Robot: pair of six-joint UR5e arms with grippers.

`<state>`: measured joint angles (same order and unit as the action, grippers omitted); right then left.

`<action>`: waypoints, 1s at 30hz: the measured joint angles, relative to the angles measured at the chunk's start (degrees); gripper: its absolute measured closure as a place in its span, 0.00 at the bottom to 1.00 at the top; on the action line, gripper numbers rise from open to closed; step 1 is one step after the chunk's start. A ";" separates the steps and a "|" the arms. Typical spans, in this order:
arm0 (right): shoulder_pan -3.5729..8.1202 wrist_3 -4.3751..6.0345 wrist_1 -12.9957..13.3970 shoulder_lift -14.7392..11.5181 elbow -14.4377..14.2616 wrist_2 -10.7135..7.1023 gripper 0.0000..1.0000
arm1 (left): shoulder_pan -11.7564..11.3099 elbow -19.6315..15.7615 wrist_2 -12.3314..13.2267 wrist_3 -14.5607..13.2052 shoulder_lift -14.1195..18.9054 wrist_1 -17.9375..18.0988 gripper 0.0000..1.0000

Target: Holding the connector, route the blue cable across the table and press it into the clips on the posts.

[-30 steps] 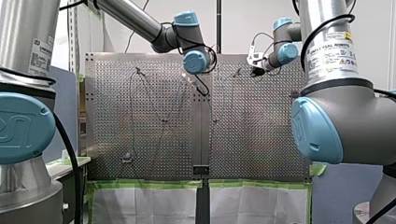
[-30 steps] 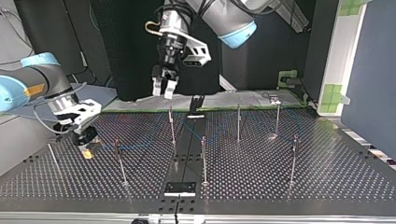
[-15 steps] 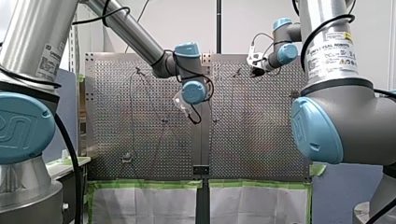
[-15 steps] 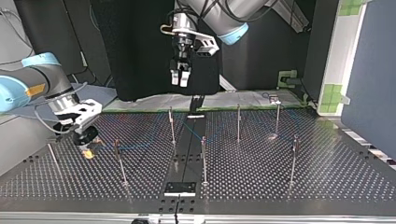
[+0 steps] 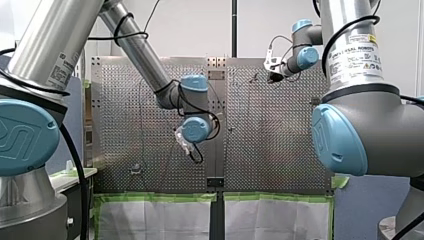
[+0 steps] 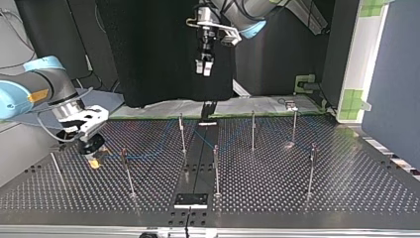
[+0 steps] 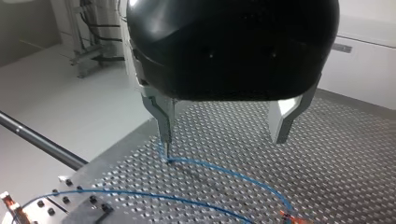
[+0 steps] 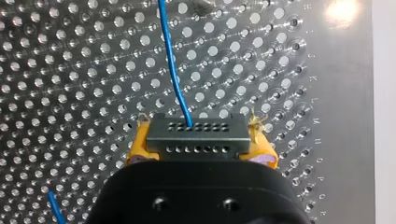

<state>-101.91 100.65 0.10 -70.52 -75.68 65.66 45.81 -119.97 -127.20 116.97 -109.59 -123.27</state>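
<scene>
The big table [image 6: 346, 188] fills the lower half of the top view, and thin posts [image 6: 216, 168] stand on it. My left gripper [image 6: 203, 67] hangs high in the upper middle of that view, well above the posts. Its fingers are wide apart and hold nothing. My right gripper [image 6: 93, 156] sits low at the left, near the table, and its yellow pads are closed on the connector [image 8: 196, 136]. The blue cable [image 8: 175, 74] runs out of the connector and lies loose among the posts. It may sit in some clips already, but they are too small to tell. I think the right gripper should hold firm and leave some slack. The left one should come down slowly beside a post, not onto it, and push the cable in.
</scene>
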 joint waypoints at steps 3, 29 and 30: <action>0.00 0.00 0.00 0.04 -0.02 0.00 1.00 | 0.00 -1.70 -0.04 0.01 -0.01 0.02 0.00; 1.29 0.00 -0.08 0.06 -0.04 1.12 1.00 | -0.02 -16.97 -0.01 -0.05 -0.03 0.50 0.00; 1.29 0.00 -0.08 0.06 -0.03 1.12 1.00 | -0.01 -17.55 -0.02 -0.06 -0.03 0.51 0.00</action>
<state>-100.62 100.65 0.02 -70.46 -75.71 66.79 45.80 -137.52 -127.22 116.91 -109.62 -122.75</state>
